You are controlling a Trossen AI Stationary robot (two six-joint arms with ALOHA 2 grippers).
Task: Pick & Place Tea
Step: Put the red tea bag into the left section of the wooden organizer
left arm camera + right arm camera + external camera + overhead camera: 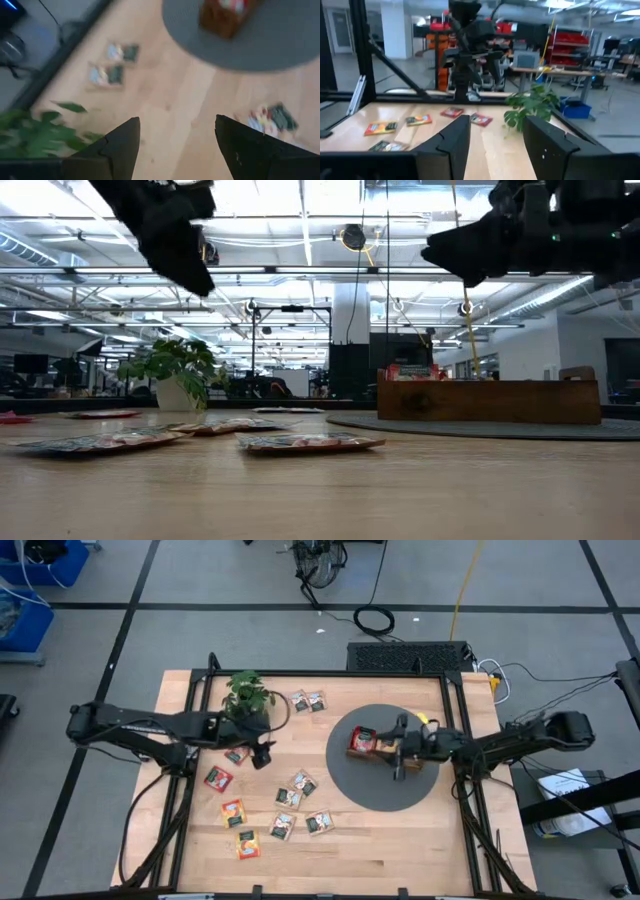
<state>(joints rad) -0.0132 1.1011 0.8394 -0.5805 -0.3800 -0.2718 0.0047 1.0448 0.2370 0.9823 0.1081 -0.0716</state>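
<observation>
Several small flat tea sachets lie scattered on the wooden table, and two more lie near the far edge. The brown wooden tray stands on a round grey mat, with red sachets in its left end. My left gripper hangs open above the table beside the plant. Nothing is between its fingers in the left wrist view. My right gripper hovers open over the tray and is empty in the right wrist view.
The potted plant stands near the table's far left, close to my left arm. Black frame rails run along the table's edges. Bare wood shows between the sachets and the mat. Cables and equipment lie on the floor beyond the table.
</observation>
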